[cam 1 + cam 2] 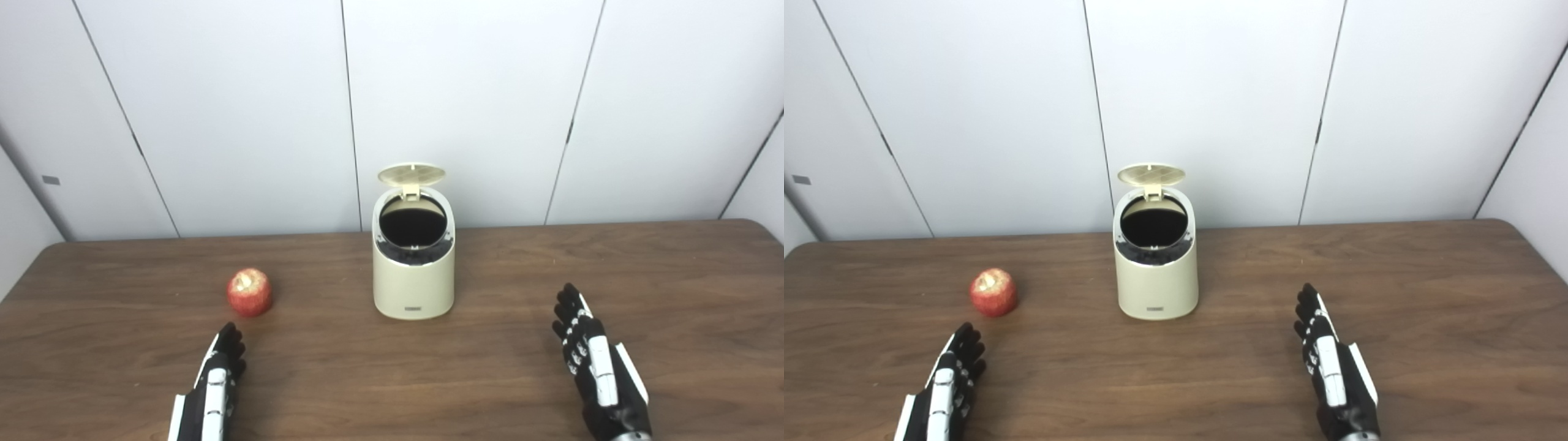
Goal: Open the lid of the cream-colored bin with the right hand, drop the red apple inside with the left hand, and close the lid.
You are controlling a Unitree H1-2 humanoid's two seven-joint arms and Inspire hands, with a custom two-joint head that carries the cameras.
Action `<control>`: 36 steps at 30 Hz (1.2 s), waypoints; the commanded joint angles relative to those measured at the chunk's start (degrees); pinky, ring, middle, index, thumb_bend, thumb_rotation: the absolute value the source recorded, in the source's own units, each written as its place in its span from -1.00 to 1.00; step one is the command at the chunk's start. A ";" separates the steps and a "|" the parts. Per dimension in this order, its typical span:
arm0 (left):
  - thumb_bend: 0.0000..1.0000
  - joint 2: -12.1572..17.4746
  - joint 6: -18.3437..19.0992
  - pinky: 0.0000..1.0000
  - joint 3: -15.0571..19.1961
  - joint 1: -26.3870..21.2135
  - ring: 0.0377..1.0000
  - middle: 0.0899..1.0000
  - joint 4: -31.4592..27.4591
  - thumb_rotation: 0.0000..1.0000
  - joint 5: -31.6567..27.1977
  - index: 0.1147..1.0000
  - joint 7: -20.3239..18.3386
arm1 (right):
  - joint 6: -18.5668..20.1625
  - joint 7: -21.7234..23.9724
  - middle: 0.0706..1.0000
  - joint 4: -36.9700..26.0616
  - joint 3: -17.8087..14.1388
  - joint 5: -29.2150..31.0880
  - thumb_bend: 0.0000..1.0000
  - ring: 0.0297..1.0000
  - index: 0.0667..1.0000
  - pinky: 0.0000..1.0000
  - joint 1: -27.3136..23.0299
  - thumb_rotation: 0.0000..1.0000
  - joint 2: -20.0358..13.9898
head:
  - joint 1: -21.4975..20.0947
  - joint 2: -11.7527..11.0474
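Note:
A cream-colored bin (414, 282) stands upright at the middle of the brown table. Its round lid (411, 174) is swung up and stands open behind the dark opening (412, 224). A red apple (249, 292) rests on the table to the left of the bin. My left hand (217, 383) is open and empty, flat near the front edge, just in front of the apple and not touching it. My right hand (591, 355) is open and empty, fingers stretched out, to the right of the bin and well apart from it.
The table (674, 275) runs to a white panelled wall (465, 92) close behind the bin. Its rounded corners show at the far left and far right.

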 commanded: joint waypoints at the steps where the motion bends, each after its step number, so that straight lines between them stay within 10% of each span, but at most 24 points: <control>1: 0.02 0.47 -1.49 0.94 -0.25 0.07 0.92 0.90 -0.94 0.80 1.46 0.91 -0.03 | -1.53 0.71 1.00 0.60 -0.95 1.38 0.28 1.00 1.00 1.00 -0.42 1.00 -0.89 | 1.09 -0.08; 16: 0.06 -2.49 -2.04 0.87 -3.21 -0.03 0.89 0.87 0.25 0.47 5.40 0.92 1.47 | -2.24 2.50 1.00 2.67 -1.85 2.80 0.21 1.00 1.00 1.00 -1.19 1.00 -5.30 | 13.60 -1.66; 26: 0.14 -3.21 -3.33 0.80 -4.22 -0.35 0.88 0.89 1.46 0.48 8.37 0.90 2.95 | 5.38 1.15 1.00 -5.62 -1.57 2.79 0.24 1.00 0.97 1.00 -0.04 1.00 -4.79 | 16.63 -2.49; 31: 0.23 -3.97 -0.56 0.78 -3.81 -0.44 0.88 0.92 -2.43 -0.35 13.49 1.00 5.56 | 9.53 0.31 1.00 -8.85 -1.65 2.14 0.27 1.00 0.97 1.00 0.25 1.00 -4.24 | 16.64 -2.67; 36: 0.51 -1.81 1.46 0.71 -4.33 -2.45 0.82 0.89 -5.65 -0.66 23.48 0.99 7.46 | 11.49 0.08 1.00 -10.76 -1.68 2.33 0.24 1.00 0.99 1.00 0.38 1.00 -3.95 | 16.06 -2.29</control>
